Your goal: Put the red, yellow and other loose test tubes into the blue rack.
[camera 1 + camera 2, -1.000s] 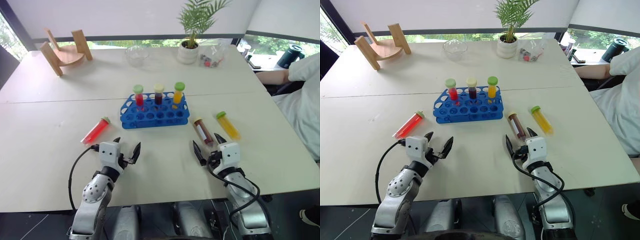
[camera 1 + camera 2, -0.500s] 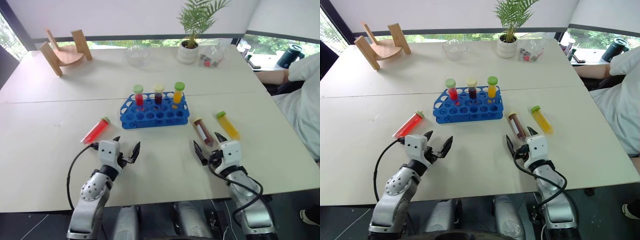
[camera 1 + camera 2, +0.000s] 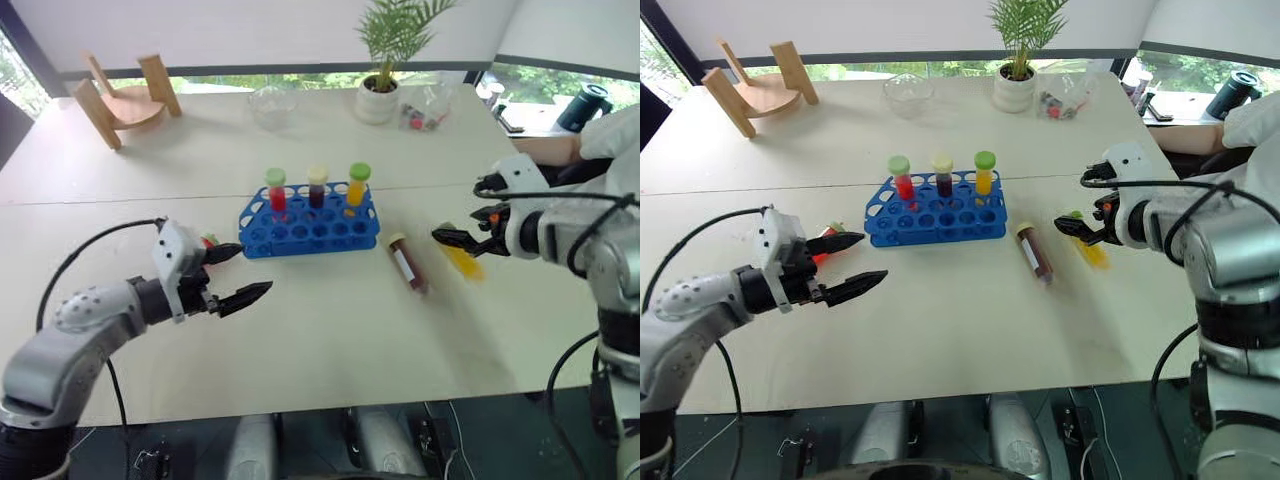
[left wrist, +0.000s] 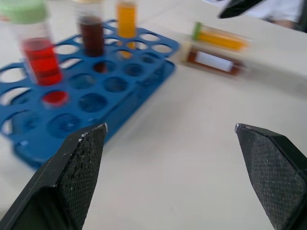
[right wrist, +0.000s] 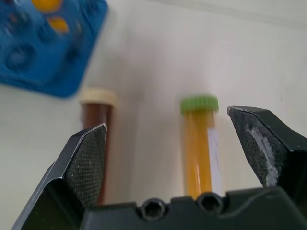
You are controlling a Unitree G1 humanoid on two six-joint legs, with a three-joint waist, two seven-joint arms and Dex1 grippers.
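The blue rack stands mid-table with a red tube, a dark tube and an orange tube upright in its back row. A loose brown tube lies right of the rack. Beside it lies a loose yellow tube with a green cap. My right gripper hovers open above the yellow tube, which lies between the fingers in the right wrist view. My left gripper is open, raised left of the rack, pointing right. It hides most of the loose red tube.
At the far side stand a wooden holder, a glass bowl, a potted plant and a clear bag of small items. A person's arm rests at the right edge by a dark mug.
Both arms have lifted from the near table edge. The left gripper swung up and now points right toward the rack. The right gripper rose and moved over the yellow tube. Both stayed open.
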